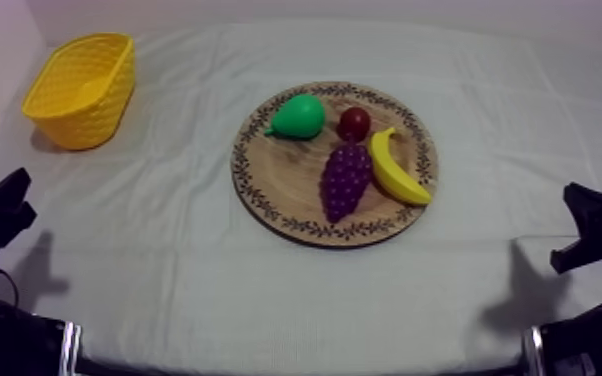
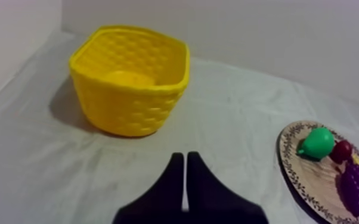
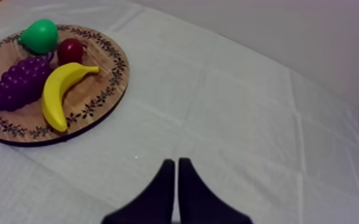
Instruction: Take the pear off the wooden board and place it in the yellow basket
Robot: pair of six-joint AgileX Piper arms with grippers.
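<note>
A green pear (image 1: 298, 117) lies on the far left part of the round wooden board (image 1: 275, 190), beside a small red fruit (image 1: 354, 123). The yellow basket (image 1: 82, 88) stands empty at the table's far left. My left gripper (image 1: 3, 205) is raised at the left edge, far from the board; in its wrist view its fingers (image 2: 185, 173) lie together as a narrow wedge, shut on nothing, with the basket (image 2: 131, 77) and pear (image 2: 317, 143) ahead. My right gripper (image 1: 590, 225) is raised at the right edge, fingers (image 3: 173, 176) also shut, the pear (image 3: 39, 36) far off.
A bunch of purple grapes (image 1: 345, 178) and a banana (image 1: 395, 170) share the board with the pear. Bare grey-white cloth stretches between the board and the basket. A wall runs behind the table.
</note>
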